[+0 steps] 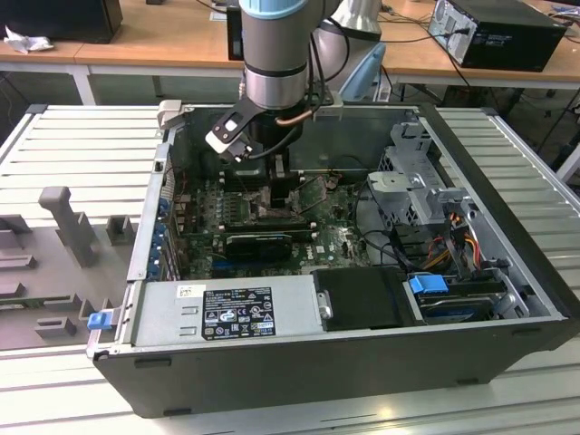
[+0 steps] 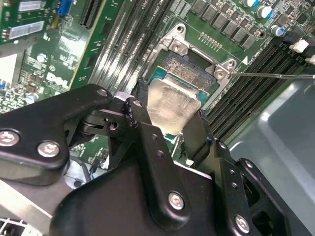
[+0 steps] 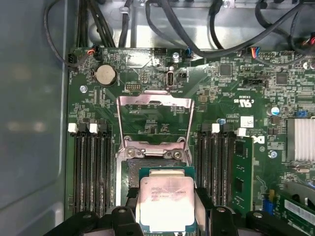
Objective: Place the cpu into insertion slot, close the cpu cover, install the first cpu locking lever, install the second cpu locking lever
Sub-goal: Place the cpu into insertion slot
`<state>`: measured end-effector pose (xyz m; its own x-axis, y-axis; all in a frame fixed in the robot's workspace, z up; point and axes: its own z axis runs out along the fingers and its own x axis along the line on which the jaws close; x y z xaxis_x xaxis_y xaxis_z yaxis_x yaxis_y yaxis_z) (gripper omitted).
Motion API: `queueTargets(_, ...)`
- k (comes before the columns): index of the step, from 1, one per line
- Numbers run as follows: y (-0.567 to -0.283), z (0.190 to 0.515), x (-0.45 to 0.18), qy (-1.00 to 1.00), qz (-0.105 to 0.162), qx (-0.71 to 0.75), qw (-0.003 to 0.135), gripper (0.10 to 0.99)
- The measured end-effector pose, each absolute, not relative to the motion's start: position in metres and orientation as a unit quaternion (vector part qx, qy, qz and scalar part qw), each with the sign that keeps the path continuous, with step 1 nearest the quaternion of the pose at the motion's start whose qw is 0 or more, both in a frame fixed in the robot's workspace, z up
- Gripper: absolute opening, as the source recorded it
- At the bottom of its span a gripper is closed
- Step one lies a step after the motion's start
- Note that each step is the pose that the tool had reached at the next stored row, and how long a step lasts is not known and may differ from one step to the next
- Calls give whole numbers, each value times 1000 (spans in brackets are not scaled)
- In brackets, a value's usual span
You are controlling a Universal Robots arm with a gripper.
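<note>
While the arm (image 1: pixel 272 54) stands over the open computer case (image 1: pixel 272 372), upper centre of the exterior frame, the gripper (image 1: pixel 279 186) sits low over the green circuit board (image 1: pixel 340 237).

Materials:
- the cpu (image 3: pixel 166 199): small flat square, pale silver-beige metal lid with a dull, slightly smudged sheen and faint print; a green substrate edge shows around the lid. Also seen in the second wrist view (image 2: pixel 172 105).
- the insertion slot (image 2: pixel 189 69): square black frame with a fine greyish pin field and silver screw-down brackets at its corners.
- the cpu cover (image 3: pixel 154 102): thin bright sheet-metal frame with a square window, swung up and open; the board shows through the window.
- memory slots (image 3: pixel 91 167): long, narrow, black, ribbed, in banks on either side of the socket.
- thin metal rod (image 2: pixel 275 75): a straight wire running out from one socket corner.

Gripper (image 3: pixel 166 214): matte black linkage with silver screw heads. The fingers (image 2: pixel 194 130) are set wide, pinching the cpu by two opposite edges, one pad on each side.

Position: the cpu is in the grasp, partly over the insertion slot, with pin field exposed beyond it. Cannot tell whether its underside touches the pins.
</note>
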<state>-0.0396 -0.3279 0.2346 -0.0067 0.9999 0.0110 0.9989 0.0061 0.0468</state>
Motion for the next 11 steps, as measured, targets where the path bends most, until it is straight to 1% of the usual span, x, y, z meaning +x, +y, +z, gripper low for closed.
queueTargets(11,-324,217,-43,709,21,705,12,529)
